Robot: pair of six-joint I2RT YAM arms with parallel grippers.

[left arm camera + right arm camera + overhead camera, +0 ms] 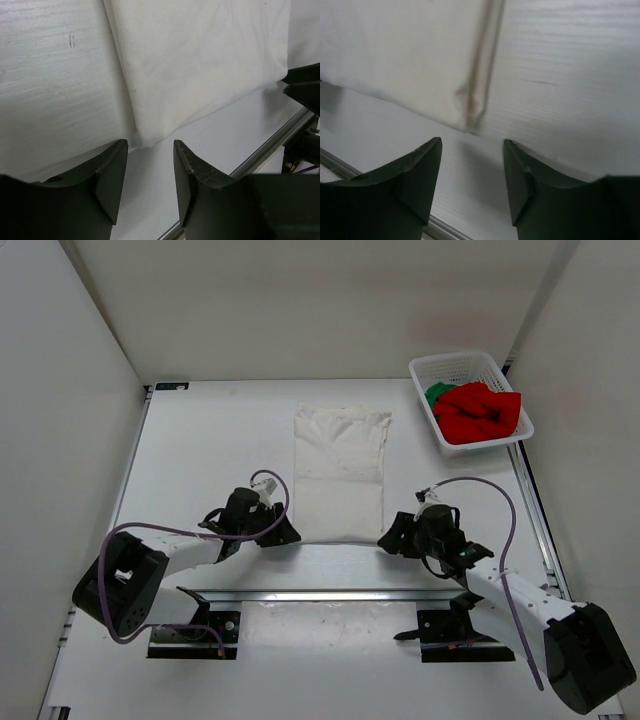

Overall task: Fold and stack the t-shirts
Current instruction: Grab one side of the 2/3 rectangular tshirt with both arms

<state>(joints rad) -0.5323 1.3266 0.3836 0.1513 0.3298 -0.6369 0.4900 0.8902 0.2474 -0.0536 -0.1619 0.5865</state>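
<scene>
A white t-shirt (pixel 341 472) lies flat in a long folded rectangle in the middle of the table. My left gripper (pixel 284 533) is open and empty just off the shirt's near left corner (pixel 142 142). My right gripper (pixel 391 538) is open and empty just off its near right corner (pixel 470 122). A red t-shirt (pixel 482 411) is bunched in the basket at the back right, with a green t-shirt (pixel 436 394) showing under its left side.
A white mesh basket (pixel 458 367) stands at the back right corner. A metal rail (pixel 330 595) runs along the near edge between the arm bases. White walls enclose the table on three sides.
</scene>
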